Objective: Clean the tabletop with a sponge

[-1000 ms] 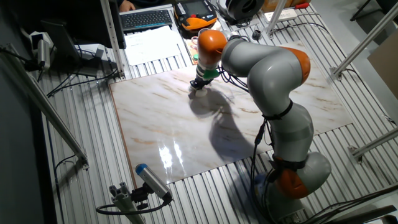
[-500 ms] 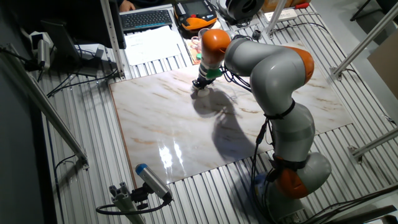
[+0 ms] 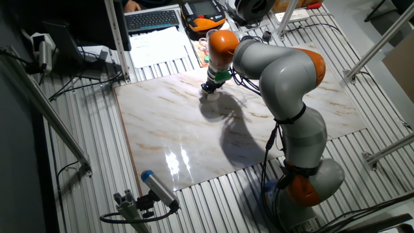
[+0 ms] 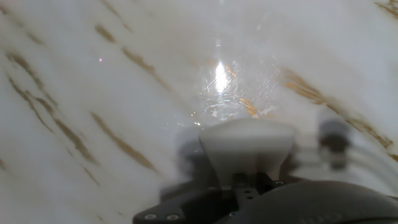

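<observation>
The tabletop (image 3: 194,129) is a glossy white-beige marble slab with brown veins; in the hand view its surface (image 4: 93,81) fills the frame. My gripper (image 3: 209,88) is low over the slab's far edge, near the middle. The hand view shows the cream-white sponge (image 4: 247,144) held in the gripper (image 4: 247,177), its face against or just above the marble. In the fixed view the sponge shows as a small white pad under the fingers.
Ribbed grey metal surrounds the slab. Behind it lie a keyboard (image 3: 152,19), papers (image 3: 158,45) and an orange-black device (image 3: 206,14). A blue-ended camera is mounted on a post off the near left corner. My arm's base (image 3: 310,181) stands at the near right.
The gripper has slid a little to the right and toward the far edge of the slab over the last second, with the sponge still in it.
</observation>
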Available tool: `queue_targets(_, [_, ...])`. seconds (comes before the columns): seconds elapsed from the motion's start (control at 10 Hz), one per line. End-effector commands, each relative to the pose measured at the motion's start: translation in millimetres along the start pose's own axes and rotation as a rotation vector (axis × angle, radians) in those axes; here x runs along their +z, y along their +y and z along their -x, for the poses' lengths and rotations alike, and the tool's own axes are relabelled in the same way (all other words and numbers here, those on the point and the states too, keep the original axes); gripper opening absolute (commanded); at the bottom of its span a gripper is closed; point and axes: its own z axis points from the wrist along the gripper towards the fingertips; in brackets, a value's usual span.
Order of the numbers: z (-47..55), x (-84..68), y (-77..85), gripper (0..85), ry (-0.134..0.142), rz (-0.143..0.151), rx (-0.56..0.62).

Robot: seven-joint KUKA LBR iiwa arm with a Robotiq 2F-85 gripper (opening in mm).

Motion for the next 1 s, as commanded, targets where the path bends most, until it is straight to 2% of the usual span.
queue_targets(0.0, [-1.3, 0.1, -2.2, 0.0, -0.001, -0.004, -0.002])
queue_targets(0.2, [-5.4, -0.2, -12.1, 0.0, 0.003, -0.002, -0.022])
queue_targets(0.6, [-12.7, -0.7, -22.3, 0.0, 0.012, -0.013, -0.037])
queue_targets(0.9, [-18.9, -6.9, -35.3, 0.0, 0.015, -0.026, -0.056])
